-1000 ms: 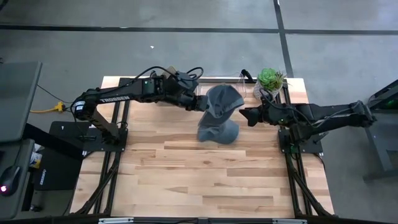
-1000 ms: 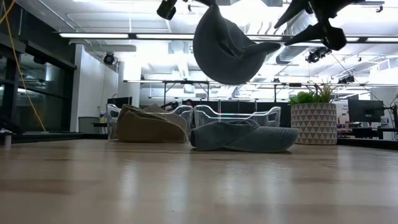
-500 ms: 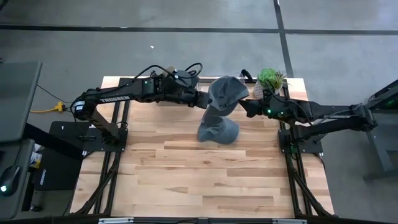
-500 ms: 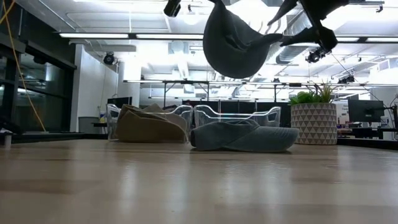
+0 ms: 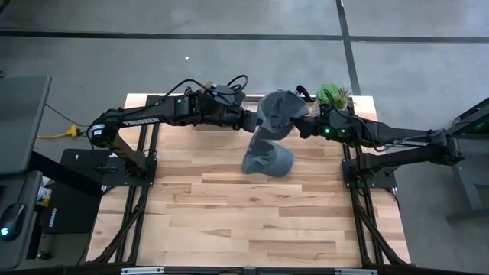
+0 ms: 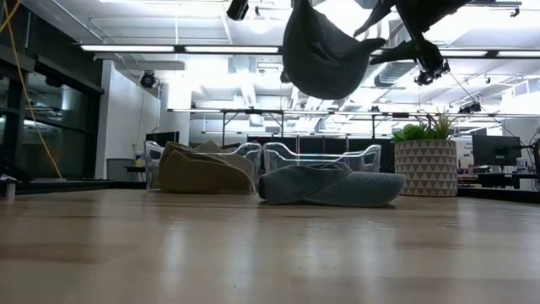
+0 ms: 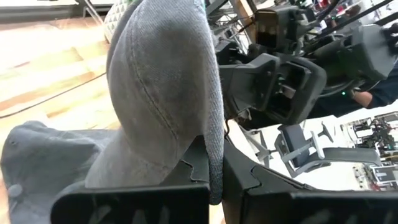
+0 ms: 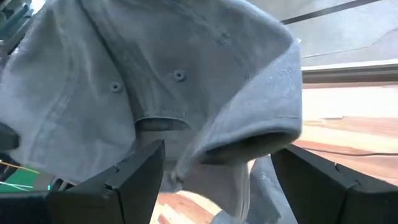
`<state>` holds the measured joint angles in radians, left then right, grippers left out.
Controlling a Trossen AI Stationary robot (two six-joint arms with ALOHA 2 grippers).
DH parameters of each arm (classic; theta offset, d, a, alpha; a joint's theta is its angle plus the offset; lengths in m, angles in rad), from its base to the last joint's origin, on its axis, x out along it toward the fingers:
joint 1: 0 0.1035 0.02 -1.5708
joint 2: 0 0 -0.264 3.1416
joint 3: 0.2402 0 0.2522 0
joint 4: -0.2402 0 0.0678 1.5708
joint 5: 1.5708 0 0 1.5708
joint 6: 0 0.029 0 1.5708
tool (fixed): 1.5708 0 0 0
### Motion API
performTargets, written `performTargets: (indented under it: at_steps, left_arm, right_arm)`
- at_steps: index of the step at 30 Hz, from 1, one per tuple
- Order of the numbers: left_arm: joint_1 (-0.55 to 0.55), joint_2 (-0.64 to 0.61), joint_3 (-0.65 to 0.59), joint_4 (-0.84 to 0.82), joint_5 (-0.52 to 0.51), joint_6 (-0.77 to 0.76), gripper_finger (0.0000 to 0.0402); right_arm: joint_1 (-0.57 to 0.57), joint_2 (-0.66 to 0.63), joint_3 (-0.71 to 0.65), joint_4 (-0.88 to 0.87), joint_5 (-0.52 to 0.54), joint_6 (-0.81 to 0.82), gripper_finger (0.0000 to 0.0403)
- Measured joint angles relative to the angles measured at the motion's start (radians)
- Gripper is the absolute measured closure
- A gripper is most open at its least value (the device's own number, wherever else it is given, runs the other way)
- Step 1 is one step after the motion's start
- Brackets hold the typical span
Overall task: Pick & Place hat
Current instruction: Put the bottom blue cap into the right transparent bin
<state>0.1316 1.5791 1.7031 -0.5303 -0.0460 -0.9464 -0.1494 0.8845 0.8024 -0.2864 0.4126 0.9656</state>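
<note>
Two grey caps are seen: one cap (image 5: 279, 114) is held in the air above the far middle of the tabletop (image 5: 229, 206), and a second cap (image 5: 268, 160) lies flat on the wood just below it. The raised cap's brim edge is clamped between the closed fingers of the left pincer (image 7: 214, 177), as shown in the left wrist view. The right pincer (image 8: 217, 180) is spread wide, its fingers set on either side of the hanging cap without gripping it. A tan cap (image 6: 202, 169) and a potted plant (image 6: 430, 160) are set at the far edge.
</note>
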Motion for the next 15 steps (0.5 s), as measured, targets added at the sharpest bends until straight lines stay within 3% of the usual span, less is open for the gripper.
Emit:
performTargets:
  at_steps: [15]
  left_arm:
    - [-0.001,0.0,0.0,0.04,0.02,0.0,0.0401]
  right_arm:
    - [-0.003,0.006,0.0,0.008,0.001,0.004,0.0116]
